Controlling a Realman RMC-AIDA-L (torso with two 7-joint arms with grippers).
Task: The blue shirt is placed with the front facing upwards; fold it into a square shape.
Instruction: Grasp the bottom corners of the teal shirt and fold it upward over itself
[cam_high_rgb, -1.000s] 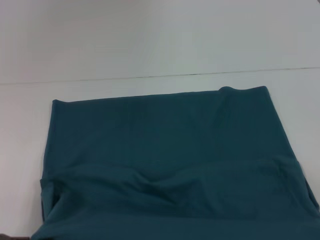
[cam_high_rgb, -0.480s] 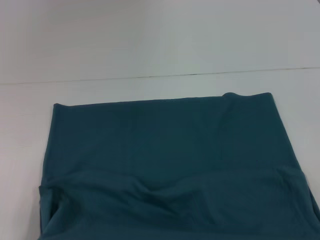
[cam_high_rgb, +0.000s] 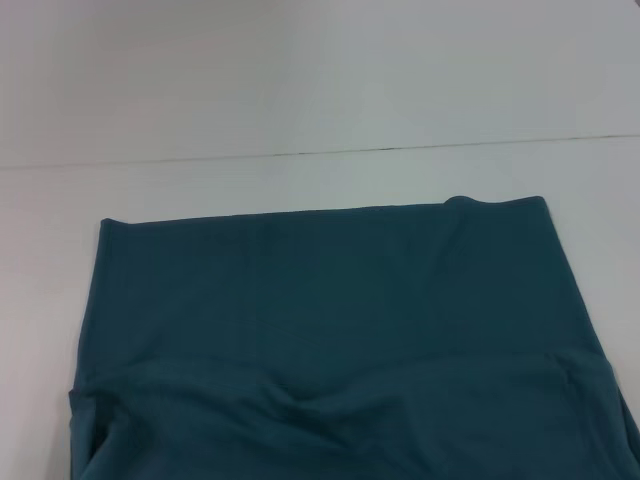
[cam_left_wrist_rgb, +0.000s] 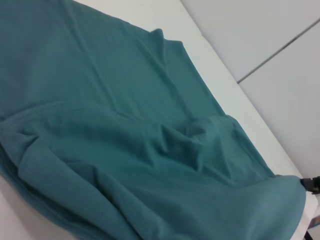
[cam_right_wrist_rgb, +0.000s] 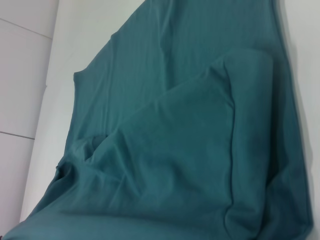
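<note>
The blue shirt (cam_high_rgb: 320, 300) lies on the white table (cam_high_rgb: 300, 185) with plain teal fabric facing up and no lettering showing. Its far edge runs straight across the middle of the head view. A nearer layer is folded over, leaving a rumpled ridge (cam_high_rgb: 300, 400) across the cloth close to me. Both wrist views look down on the same shirt (cam_left_wrist_rgb: 125, 125) (cam_right_wrist_rgb: 175, 150) and its folded layer from close above. Neither gripper shows in the head view, but the right gripper's fingertips show in the left wrist view.
A thin dark seam (cam_high_rgb: 300, 153) crosses the table beyond the shirt. White tabletop lies beyond the shirt and to both sides of it. The right gripper's dark fingertips poke in at the edge of the left wrist view.
The whole shirt has slid toward me: its far edge sits lower in the head view than before, and the rumpled ridge has moved nearer as well.
</note>
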